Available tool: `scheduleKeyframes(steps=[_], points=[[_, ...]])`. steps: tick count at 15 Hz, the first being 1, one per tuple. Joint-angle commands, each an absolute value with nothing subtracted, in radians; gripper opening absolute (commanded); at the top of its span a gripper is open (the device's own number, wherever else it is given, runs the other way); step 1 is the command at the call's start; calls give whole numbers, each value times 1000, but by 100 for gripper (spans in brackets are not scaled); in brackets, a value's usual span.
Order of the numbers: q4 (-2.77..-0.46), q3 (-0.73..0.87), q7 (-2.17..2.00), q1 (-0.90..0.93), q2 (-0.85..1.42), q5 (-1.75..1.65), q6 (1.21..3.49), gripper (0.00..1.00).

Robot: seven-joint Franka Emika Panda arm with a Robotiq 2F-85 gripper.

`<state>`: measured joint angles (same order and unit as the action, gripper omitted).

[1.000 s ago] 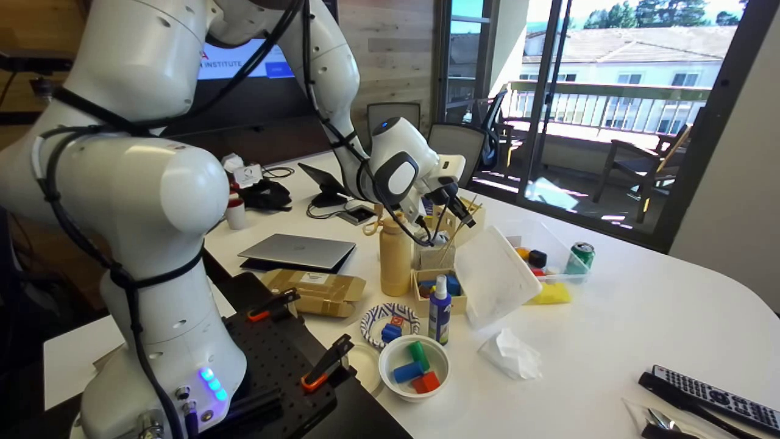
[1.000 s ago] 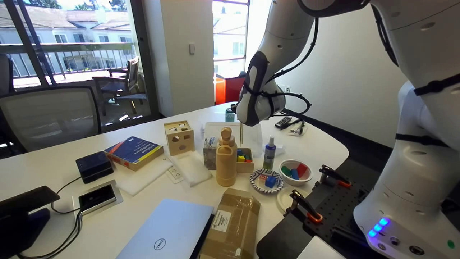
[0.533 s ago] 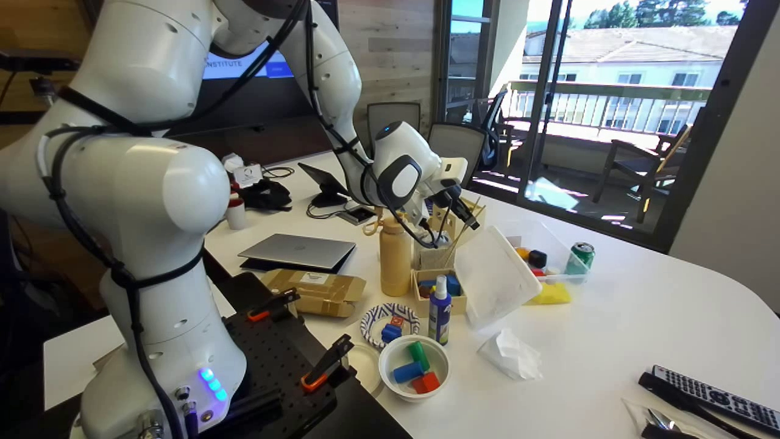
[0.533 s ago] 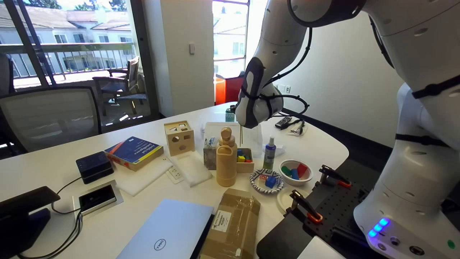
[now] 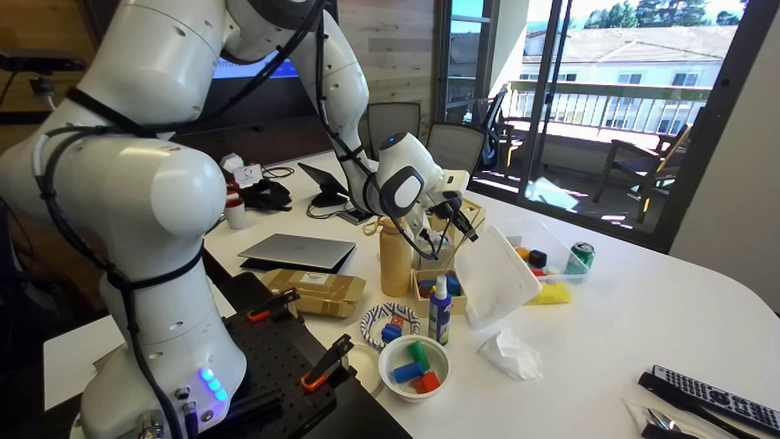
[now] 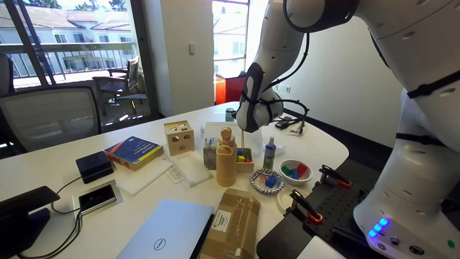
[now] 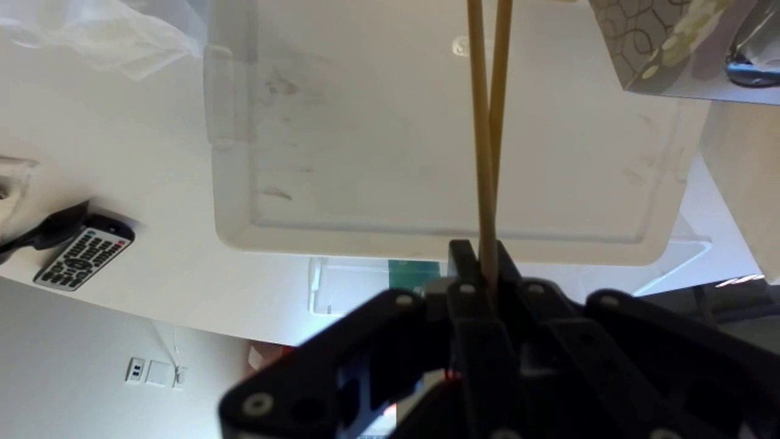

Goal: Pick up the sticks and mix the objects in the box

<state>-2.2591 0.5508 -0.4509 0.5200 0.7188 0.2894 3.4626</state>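
Observation:
Two thin tan wooden sticks [image 7: 481, 122] cross in the wrist view. My gripper [image 7: 485, 256] is shut on their upper part, and black fingers stand close on both sides. In an exterior view my gripper [image 5: 470, 233] is above the table, and the sticks [image 5: 457, 250] slant down to the back edge of a small wooden box [image 5: 425, 306] with coloured blocks. They hang straight down there in an exterior view [image 6: 242, 138]. I cannot tell if they touch the blocks. A round white bowl [image 5: 414, 395] holds green, blue and red pieces.
A yellow bottle [image 5: 396, 259] and a spray bottle [image 5: 439, 320] stand close to the wooden box. A patterned tissue box [image 6: 210, 158] and a leaning white lid [image 5: 493, 280] are behind it. A blue-patterned plate [image 5: 368, 329] with blocks lies between box and bowl.
The arm has lowered a little. The gripper and the held sticks have come down, and the stick ends now reach the wooden box's back edge.

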Motion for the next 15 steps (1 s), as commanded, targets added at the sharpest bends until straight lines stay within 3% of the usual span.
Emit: scheduleKeyframes(steps=[1, 4, 13, 15], points=[[-2211, 506, -469, 467, 753, 278, 3463, 2], [-2153, 444, -347, 422, 789, 412, 3463, 2], [-2055, 495, -504, 429, 930, 338, 3463, 2], [-2053, 432, -385, 379, 919, 435, 3463, 2]])
